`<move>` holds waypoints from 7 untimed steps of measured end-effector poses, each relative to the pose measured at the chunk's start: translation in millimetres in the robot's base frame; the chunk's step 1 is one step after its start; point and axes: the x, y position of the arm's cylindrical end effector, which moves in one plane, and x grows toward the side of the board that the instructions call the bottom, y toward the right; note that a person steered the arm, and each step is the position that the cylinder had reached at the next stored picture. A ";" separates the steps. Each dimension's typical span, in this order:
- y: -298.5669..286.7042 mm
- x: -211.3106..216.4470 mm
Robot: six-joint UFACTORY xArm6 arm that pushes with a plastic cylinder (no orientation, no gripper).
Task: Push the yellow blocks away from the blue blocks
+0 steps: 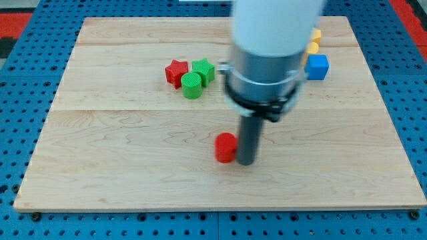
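Pale wooden board (133, 167) on blue pegboard (20, 133). No pincer, just my tip (246, 162) touching red cylinder (226, 147). Yellow blocks (313, 41), seemingly two, half hidden above blue cube (317, 67).

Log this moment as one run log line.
tip beside red cylinder, on its right | yellow blocks next to blue cube, partly hidden | task not done

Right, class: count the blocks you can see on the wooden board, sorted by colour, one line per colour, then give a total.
Red: 2, the red star and the red cylinder
Green: 2, the green star and the green cylinder
Blue: 1, the blue cube
Yellow: 2, partly hidden behind the arm
Total: 7 visible
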 end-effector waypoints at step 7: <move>-93.0 -104.9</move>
